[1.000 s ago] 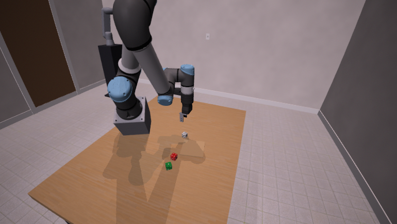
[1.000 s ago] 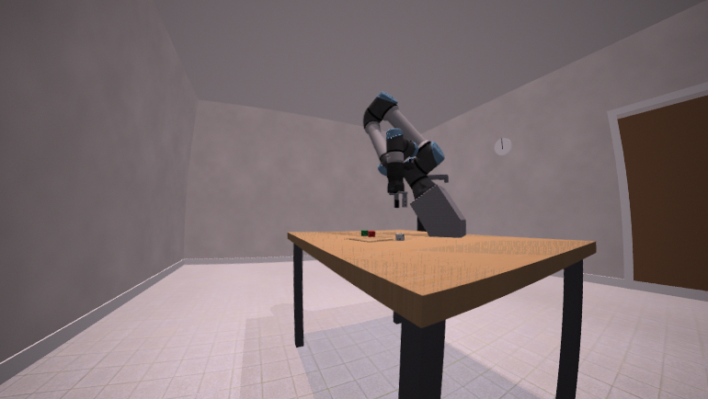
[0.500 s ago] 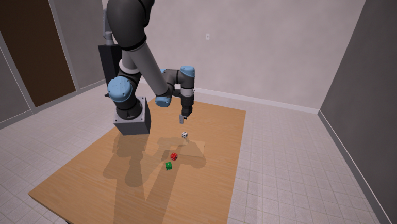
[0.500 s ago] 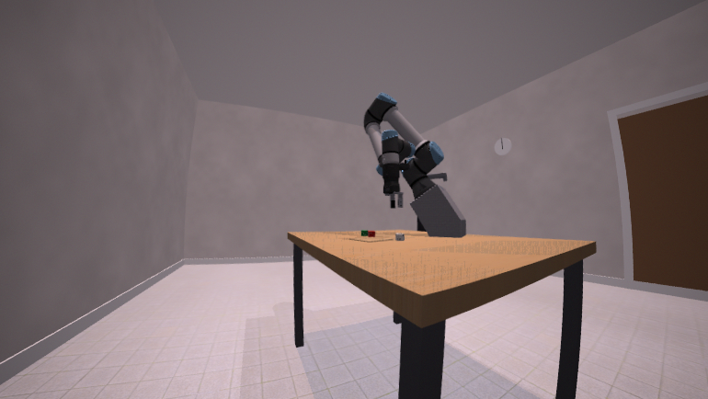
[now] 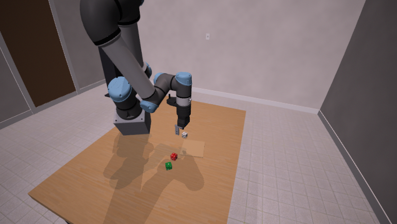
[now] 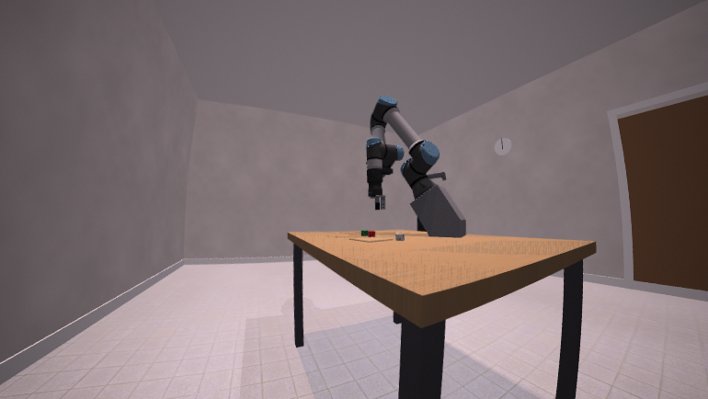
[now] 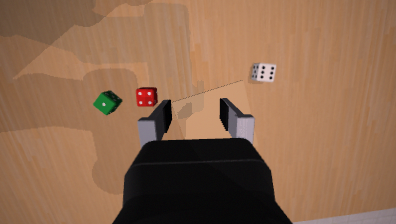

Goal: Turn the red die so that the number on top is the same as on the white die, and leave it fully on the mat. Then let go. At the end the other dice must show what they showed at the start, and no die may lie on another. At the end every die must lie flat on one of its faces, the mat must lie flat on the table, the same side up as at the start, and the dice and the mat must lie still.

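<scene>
The red die (image 5: 174, 156) lies on the table just off the left near corner of the thin tan mat (image 5: 192, 147). In the wrist view the red die (image 7: 146, 96) shows four pips up. The white die (image 5: 184, 134) sits on the table behind the mat, and in the wrist view (image 7: 263, 72) it shows six pips. The green die (image 5: 168, 165) lies close in front of the red one, apart from it. My gripper (image 5: 179, 130) hangs well above the table, open and empty. In the wrist view its fingers frame the mat's edge (image 7: 200, 117), with the red die to their left.
The robot's grey base (image 5: 130, 123) stands on the table at the back left. The table's right edge (image 5: 236, 166) runs beyond the mat. The arm's shadow falls over the red and green dice.
</scene>
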Controlling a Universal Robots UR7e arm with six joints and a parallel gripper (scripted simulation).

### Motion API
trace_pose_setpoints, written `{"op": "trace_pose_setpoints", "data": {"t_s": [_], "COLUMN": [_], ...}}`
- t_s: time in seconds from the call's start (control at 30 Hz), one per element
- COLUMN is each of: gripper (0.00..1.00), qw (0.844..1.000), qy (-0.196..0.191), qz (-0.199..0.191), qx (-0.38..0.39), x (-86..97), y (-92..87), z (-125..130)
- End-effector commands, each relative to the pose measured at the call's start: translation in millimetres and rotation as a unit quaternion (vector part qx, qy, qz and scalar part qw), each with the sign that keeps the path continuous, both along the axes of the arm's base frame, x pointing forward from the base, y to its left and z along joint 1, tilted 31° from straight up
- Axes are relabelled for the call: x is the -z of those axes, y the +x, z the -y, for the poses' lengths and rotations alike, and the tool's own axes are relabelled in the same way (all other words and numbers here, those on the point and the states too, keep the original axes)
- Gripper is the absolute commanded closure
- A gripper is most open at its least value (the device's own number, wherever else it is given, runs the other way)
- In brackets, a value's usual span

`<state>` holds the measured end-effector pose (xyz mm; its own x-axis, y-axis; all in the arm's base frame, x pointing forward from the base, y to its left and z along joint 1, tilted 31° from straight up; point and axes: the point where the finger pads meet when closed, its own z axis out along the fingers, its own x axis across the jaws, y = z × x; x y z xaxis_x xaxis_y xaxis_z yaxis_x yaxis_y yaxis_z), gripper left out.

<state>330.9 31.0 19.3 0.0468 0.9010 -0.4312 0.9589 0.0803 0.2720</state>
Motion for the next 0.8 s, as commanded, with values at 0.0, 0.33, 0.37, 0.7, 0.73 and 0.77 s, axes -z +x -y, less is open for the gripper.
{"op": "trace_pose_setpoints", "data": {"t_s": [0.0,0.33,0.37,0.7,0.73,0.77], "gripper": [0.0,0.0,0.0,0.0,0.0,0.0], "qw": [1.0,1.0,1.0,1.0,1.0,1.0], "qy": [0.006,0.001,0.001,0.0,0.0,0.0], "qz": [0.007,0.015,0.015,0.015,0.015,0.015], "qx": [0.005,0.012,0.012,0.012,0.012,0.012], "x": [-21.3,-37.5,-37.5,-38.2,-38.2,-38.2], "y": [3.2,0.4,0.4,0.2,0.2,0.2], "z": [39,73,73,74,74,74]}}
